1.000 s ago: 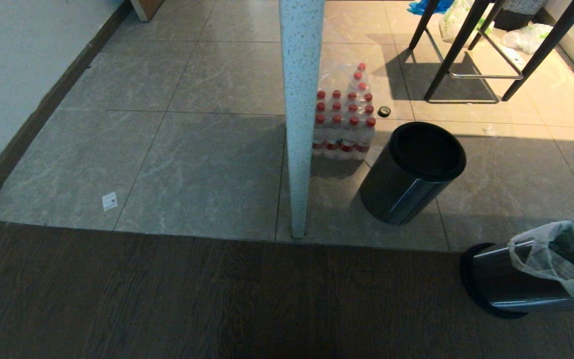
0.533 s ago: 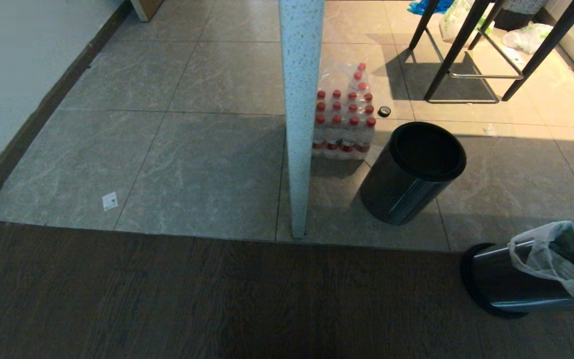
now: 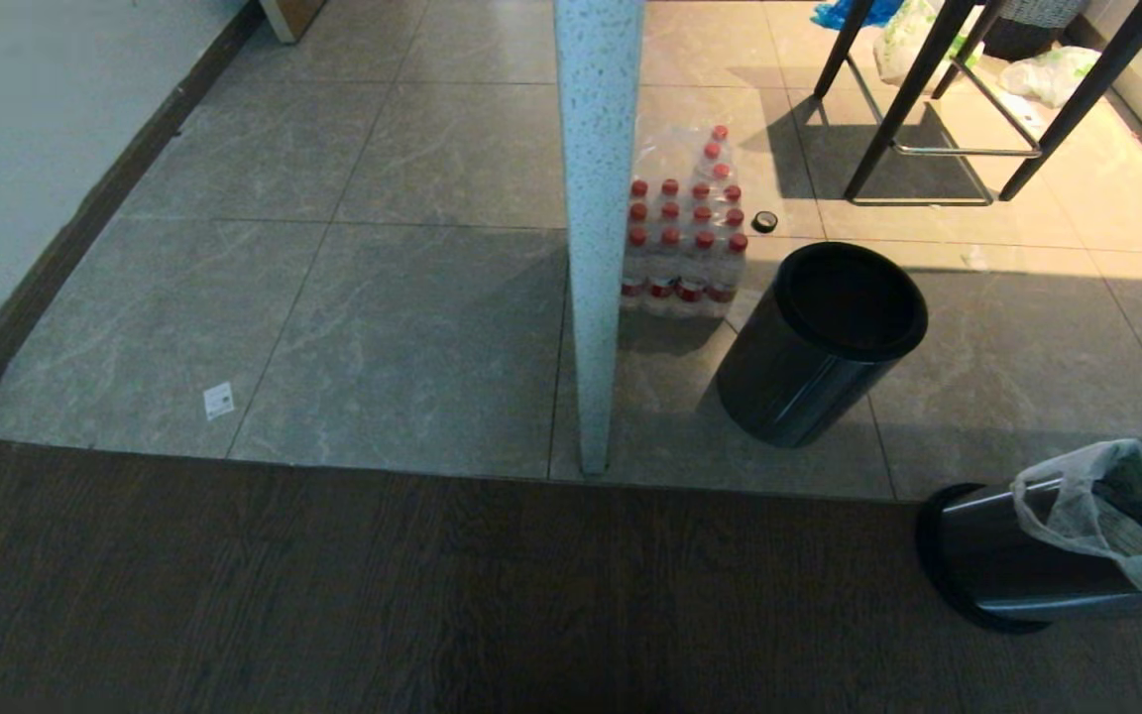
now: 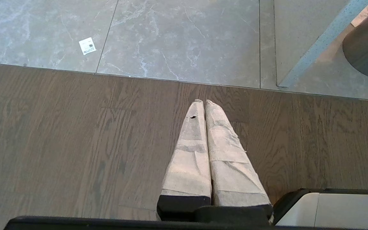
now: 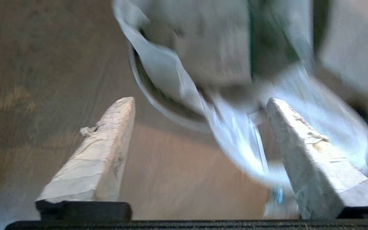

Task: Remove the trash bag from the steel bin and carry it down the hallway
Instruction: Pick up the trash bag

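Head view shows two bins on the floor: the steel bin (image 3: 1017, 565) stands upright at the right edge, with the trash bag (image 3: 1096, 506) still lining its mouth, and a second bin (image 3: 819, 347) stands beyond it, with no bag visible in it. Behind this one there is one wrapped pack of water bottles (image 3: 685, 238) with red caps.

The right gripper (image 5: 200, 105) is spread wide and holds nothing. The bag's rim hangs just ahead of it, one loose fold falling between the two fingers (image 5: 107, 140). The left gripper (image 4: 204, 103) is pressed shut, empty, over the wooden floor, well apart from the bin.

I judge the step to be the reach for the bag, with no grip yet. Next, the fingers should come around the thin plastic and close, then pull it out gently, because the bin may tip.
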Available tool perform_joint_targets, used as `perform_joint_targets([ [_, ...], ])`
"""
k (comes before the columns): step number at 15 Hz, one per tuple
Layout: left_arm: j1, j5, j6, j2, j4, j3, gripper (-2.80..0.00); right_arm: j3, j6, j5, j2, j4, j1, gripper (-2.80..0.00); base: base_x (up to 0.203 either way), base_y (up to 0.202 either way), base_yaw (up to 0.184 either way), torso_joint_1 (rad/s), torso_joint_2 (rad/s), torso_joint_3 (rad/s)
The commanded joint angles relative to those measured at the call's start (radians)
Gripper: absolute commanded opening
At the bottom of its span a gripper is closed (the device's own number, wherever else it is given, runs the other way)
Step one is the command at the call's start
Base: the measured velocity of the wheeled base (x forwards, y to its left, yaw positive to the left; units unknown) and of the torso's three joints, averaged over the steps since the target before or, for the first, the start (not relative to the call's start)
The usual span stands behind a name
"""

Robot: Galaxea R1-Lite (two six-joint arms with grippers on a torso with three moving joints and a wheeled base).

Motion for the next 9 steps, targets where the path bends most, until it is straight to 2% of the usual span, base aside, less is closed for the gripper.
perform_joint_targets([
  [1, 0.0, 0.0, -0.001, 0.0, 0.0, 0.0, -2.8, -0.041, -0.112, 0.059, 0.102, 0.003, -0.001, 0.0, 0.0, 0.0, 0.0, 0.0, 0.0, 0.0],
  [3, 0.0, 0.0, -0.001, 0.0, 0.0, 0.0, -2.8, -0.054, -0.163, 0.07, 0.139, 0.006, 0.003, 0.0, 0.0, 0.0, 0.0, 0.0, 0.0, 0.0],
  [9, 0.0, 0.0, -0.001, 0.0, 0.0, 0.0, -2.8, -0.125, -0.174, 0.079, 0.238, 0.009, 0.043, 0.0, 0.0, 0.0, 0.0, 0.0, 0.0, 0.0],
])
